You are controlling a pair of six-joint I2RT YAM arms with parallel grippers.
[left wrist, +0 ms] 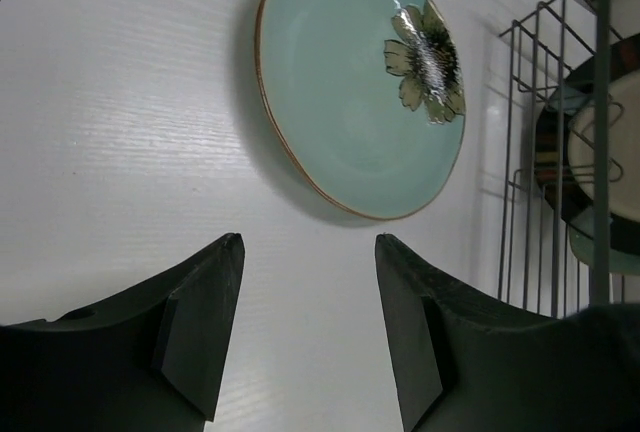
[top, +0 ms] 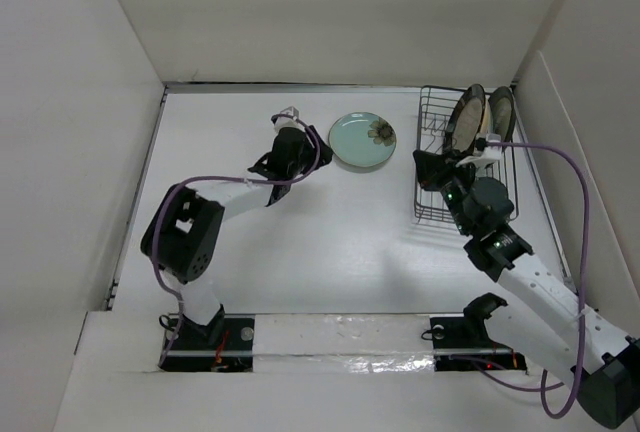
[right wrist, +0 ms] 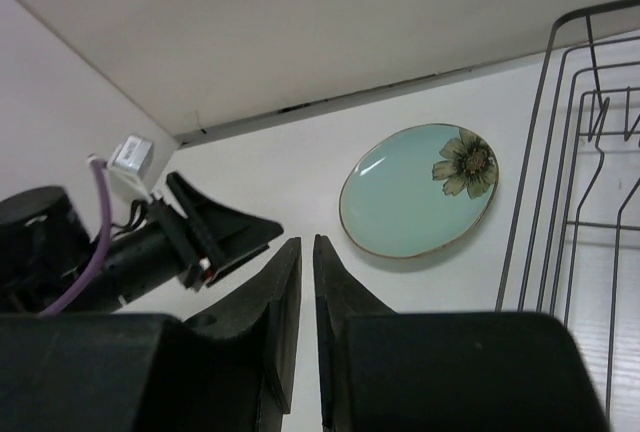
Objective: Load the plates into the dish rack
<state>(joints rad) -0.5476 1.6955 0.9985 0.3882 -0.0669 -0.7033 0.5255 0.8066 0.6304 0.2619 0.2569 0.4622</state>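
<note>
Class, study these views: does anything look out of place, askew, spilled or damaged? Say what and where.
Nothing is spilled or visibly damaged. Only the teal flower plate is out of place: it lies flat on the table left of the dish rack, while other plates stand upright at the rack's far end.
</note>
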